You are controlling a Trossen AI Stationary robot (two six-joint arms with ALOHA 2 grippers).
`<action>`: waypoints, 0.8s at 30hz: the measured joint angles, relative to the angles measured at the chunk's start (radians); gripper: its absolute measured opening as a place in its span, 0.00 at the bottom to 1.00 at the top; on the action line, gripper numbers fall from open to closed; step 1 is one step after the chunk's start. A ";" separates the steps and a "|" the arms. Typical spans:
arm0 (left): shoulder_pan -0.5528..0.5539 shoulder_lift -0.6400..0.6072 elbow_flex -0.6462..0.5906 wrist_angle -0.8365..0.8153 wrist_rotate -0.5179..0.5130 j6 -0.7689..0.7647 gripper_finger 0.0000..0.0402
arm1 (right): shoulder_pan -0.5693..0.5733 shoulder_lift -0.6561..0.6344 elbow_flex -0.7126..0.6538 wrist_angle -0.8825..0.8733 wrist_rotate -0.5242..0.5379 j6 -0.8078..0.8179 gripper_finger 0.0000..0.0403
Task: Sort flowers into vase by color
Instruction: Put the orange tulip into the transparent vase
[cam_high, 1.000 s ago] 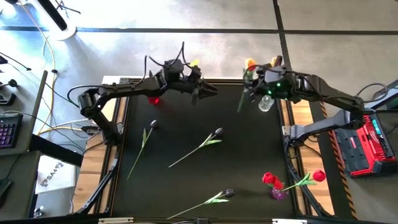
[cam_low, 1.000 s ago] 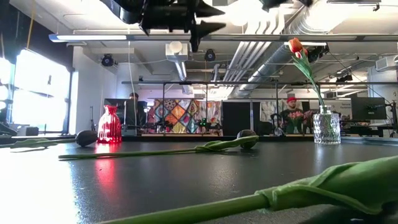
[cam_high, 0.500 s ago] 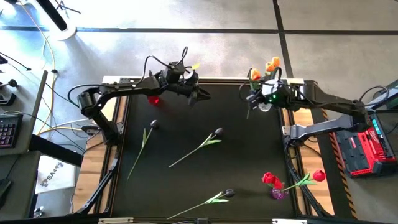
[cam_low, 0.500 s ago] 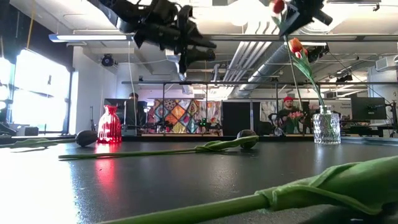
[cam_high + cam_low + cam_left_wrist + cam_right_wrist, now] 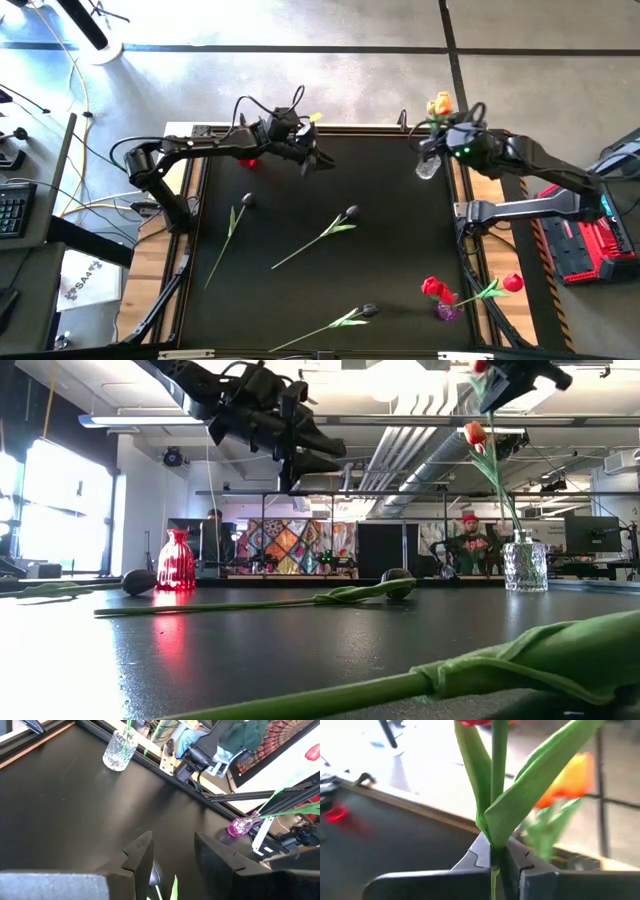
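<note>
Sorted so far: clear glass vase (image 5: 427,167) at the table's far right edge held two orange tulips (image 5: 476,434); purple vase (image 5: 447,311) at the near right corner held red tulips (image 5: 433,289), one head (image 5: 513,283) leaning out to the side; red vase (image 5: 176,560) at the far left stood partly under the left arm, contents not discernible.

Left to sort: three dark-headed tulips lay flat on the black table (image 5: 300,290), well apart from each other — one at the left (image 5: 232,225), one mid-table (image 5: 330,229), one near the front edge (image 5: 340,321).

In transit: one tulip (image 5: 496,780) gripped by its green stem, carried upright above the clear vase; its head looked orange from overhead, though a red edge showed at the wrist camera. Judged not yet placed.

Right gripper (image 5: 494,856): jaws pinched tight on that stem, just below where the leaves fork.

Left gripper (image 5: 172,857): jaws parted, moderately wide, nothing between them; hung above the far-left part of the table, near the red vase, a dark tulip head showing below the fingers
</note>
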 joint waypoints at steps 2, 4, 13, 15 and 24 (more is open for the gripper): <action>0.000 0.000 0.000 -0.010 -0.014 -0.002 0.33 | -0.019 -0.017 0.004 -0.009 0.046 -0.016 0.00; 0.000 0.000 0.000 -0.022 -0.026 -0.001 0.33 | -0.042 -0.030 0.005 -0.025 0.081 -0.024 0.00; 0.000 0.000 0.000 -0.045 -0.045 0.025 0.33 | -0.137 -0.039 0.005 -0.069 0.127 -0.030 0.00; 0.002 0.000 0.000 -0.044 -0.046 0.026 0.33 | -0.147 -0.039 0.005 -0.068 0.149 -0.028 0.00; 0.004 0.000 0.000 -0.045 -0.090 0.052 0.33 | -0.158 -0.038 -0.090 0.020 0.170 0.047 0.00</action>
